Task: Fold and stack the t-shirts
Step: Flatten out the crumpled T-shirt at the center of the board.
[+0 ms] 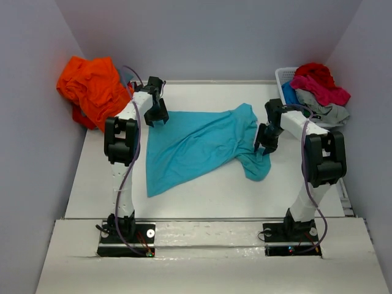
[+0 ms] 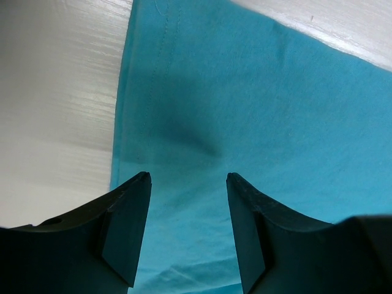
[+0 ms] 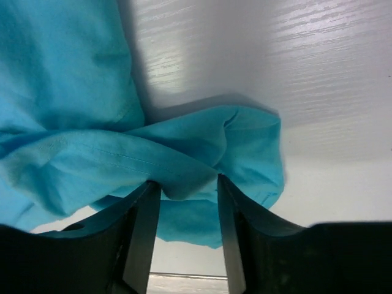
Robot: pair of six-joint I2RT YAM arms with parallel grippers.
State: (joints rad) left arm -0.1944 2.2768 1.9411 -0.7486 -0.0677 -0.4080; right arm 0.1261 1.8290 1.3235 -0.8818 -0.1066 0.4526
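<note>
One turquoise t-shirt [image 1: 190, 147], two tools.

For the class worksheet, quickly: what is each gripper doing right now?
Left gripper: open, over the turquoise t-shirt, nothing held.
Right gripper: jaws apart, a fold of the turquoise t-shirt between them; grip cannot be told.

Turquoise tee [image 1: 190, 147] lies spread but rumpled mid-table, bunched at 3 o'clock; orange one [image 1: 92, 89] heaped at 10, rest piled at 2.
</note>
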